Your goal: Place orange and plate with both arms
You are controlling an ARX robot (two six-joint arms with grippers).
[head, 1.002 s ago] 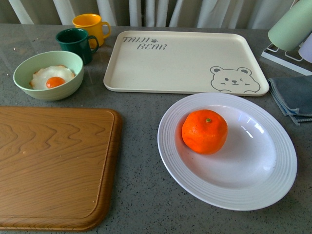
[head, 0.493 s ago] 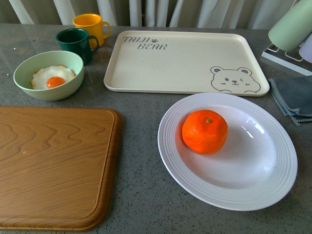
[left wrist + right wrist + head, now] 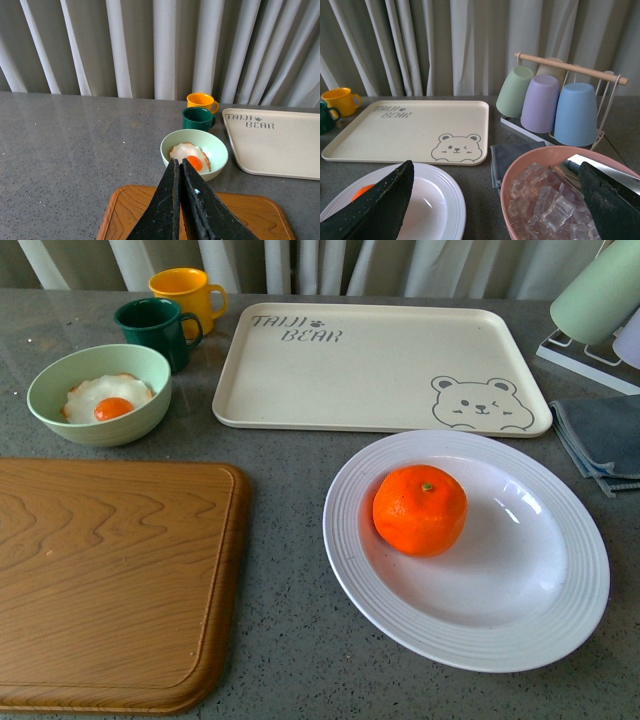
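Orange rests inside the white plate, both close under your right pincer, which is spread wide and empty. One finger hides all but a sliver of the fruit, and the frame cuts the plate off. Your left pincer is clenched on nothing over the cutting board, its tips just short of the green bowl.

Front view close, steeply down; wrist views low, toward the curtain (tray in all three)

Right wrist view — orange mostly behind right end effector.
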